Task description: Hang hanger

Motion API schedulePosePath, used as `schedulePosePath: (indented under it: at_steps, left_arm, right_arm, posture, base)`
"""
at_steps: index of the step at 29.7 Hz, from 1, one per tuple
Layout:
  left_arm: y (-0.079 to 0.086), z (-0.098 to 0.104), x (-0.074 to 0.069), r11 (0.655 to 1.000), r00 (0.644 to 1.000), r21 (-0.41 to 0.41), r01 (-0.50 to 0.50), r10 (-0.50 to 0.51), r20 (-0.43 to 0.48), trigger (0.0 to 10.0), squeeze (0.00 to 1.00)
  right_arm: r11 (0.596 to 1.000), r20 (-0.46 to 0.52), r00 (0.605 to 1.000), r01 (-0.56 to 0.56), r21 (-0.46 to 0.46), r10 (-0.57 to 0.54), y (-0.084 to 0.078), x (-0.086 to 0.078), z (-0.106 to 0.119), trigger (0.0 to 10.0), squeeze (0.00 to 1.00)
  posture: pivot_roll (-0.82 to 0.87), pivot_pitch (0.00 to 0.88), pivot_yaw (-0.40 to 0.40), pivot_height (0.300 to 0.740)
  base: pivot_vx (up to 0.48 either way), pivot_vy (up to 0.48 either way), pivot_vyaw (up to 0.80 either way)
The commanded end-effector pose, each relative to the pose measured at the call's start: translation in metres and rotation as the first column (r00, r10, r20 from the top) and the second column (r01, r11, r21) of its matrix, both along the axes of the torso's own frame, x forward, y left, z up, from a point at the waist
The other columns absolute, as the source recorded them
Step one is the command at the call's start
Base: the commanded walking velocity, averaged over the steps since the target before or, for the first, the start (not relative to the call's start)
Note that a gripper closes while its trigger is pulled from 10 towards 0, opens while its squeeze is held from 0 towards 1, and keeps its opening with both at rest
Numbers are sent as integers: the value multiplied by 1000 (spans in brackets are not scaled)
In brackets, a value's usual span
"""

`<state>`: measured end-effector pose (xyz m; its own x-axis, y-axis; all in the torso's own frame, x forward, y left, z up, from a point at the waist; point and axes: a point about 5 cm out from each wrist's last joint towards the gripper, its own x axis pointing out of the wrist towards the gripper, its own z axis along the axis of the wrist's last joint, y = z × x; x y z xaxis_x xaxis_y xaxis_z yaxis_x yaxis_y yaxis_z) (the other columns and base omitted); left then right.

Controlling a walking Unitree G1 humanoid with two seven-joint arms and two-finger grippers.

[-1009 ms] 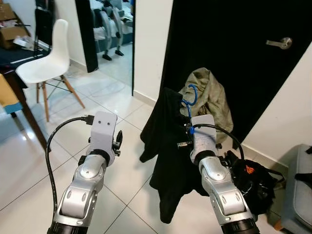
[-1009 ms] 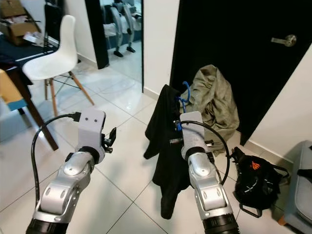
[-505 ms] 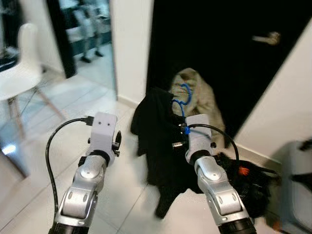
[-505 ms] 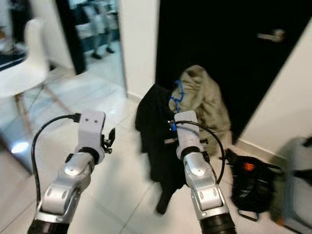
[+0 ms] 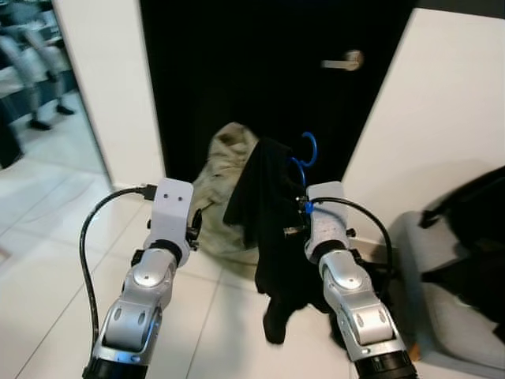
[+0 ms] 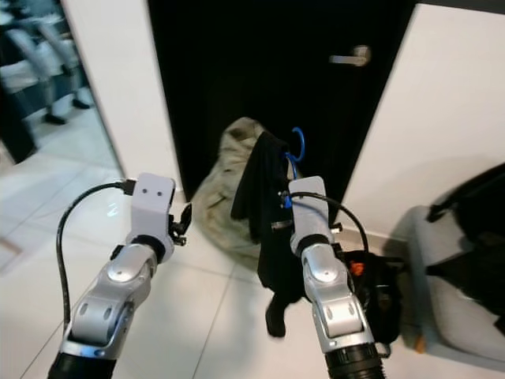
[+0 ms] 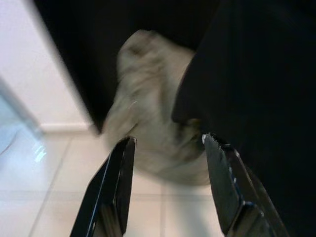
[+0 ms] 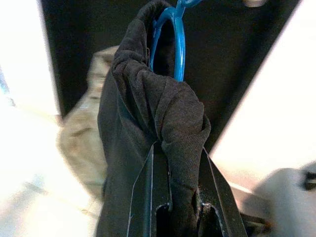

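The blue hanger (image 8: 170, 37), draped in a black garment (image 8: 148, 128), rises before the black door (image 5: 237, 71), its hook below the handle (image 5: 344, 61). The right gripper (image 8: 176, 163) clamps the bunched garment at the hanger. The left gripper (image 7: 168, 168) hovers spread apart, empty, near a khaki heap (image 5: 217, 189) on the floor.

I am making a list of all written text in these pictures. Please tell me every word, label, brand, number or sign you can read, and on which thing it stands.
None: no text can be read in any view.
Black garment on the blue hanger, held by the right gripper: no print or tag shows.
Left gripper: no marking.
Black door, olive cloth pile, black bag: nothing legible.
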<state>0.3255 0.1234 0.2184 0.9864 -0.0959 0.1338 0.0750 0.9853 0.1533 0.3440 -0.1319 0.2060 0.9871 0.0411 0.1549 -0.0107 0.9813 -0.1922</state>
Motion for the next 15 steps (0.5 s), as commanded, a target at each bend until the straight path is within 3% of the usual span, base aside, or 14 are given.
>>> schedulePosePath:
  at_steps: [1,3,15]
  left_arm:
    - [5,-5,-1,1000,1000,2,-16,16,-14,10000,0]
    - [5,-5,-1,1000,1000,6,-18,18,-16,10000,0]
    - [0,-3,-3,1000,1000,-14,15,-15,3,10000,0]
  right_arm:
    - [1000,46,999,-7,17,6,3,-1,7,10000,0]
    - [1000,45,999,-4,17,4,3,0,7,10000,0]
    - [1000,47,999,0,18,-1,2,0,8,10000,0]
  posture:
    - [-35,197,-58,740]
    - [-35,196,-57,740]
    - [-34,195,-57,740]
  base:
    - [281,0,0]
    - [277,0,0]
    - [0,0,0]
